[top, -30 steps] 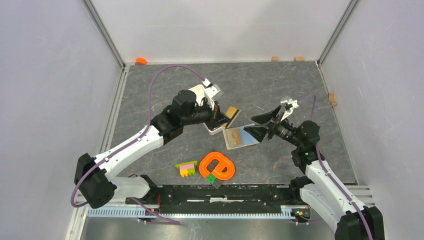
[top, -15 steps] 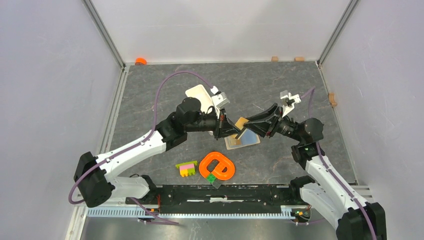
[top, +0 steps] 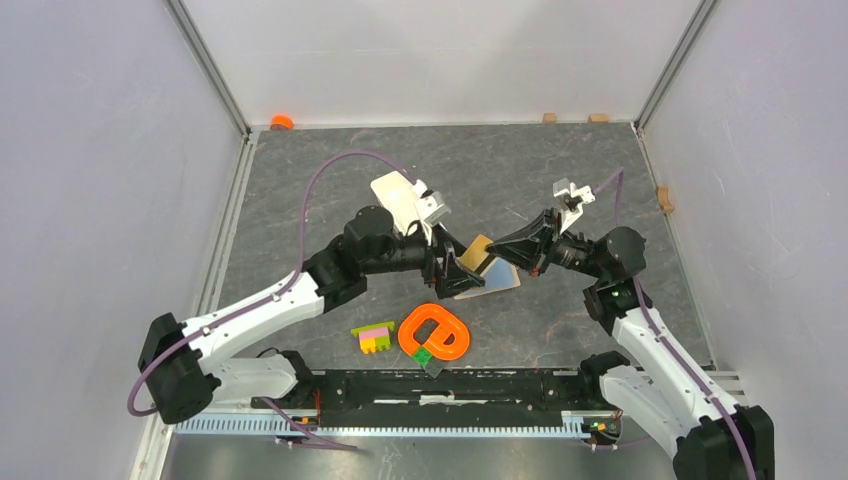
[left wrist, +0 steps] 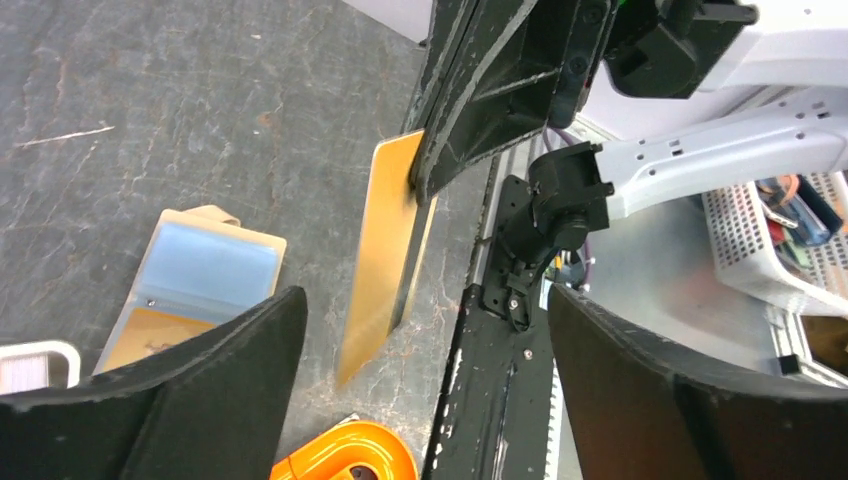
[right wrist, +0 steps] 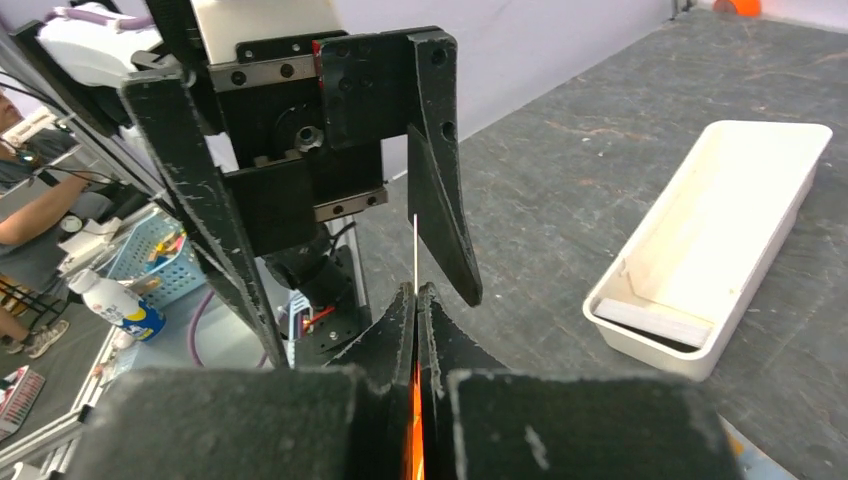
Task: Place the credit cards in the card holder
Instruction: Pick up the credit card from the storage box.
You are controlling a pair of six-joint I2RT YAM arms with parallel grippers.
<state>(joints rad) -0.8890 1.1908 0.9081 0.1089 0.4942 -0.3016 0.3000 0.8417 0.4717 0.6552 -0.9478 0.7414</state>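
Orange-gold card (left wrist: 388, 255), pinched by the closed right gripper (left wrist: 428, 180) above the middle of the table (top: 330, 180). The left gripper (left wrist: 420, 300) stands wide, fingers clear on either side. The card's long axis slants downward; the card holder (left wrist: 190, 285) lies open just beneath.

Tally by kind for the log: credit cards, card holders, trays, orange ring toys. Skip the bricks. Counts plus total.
credit cards: 2 (orange-gold credit card, light blue credit card)
card holder: 1
white tray: 1
orange ring toy: 1
total: 5
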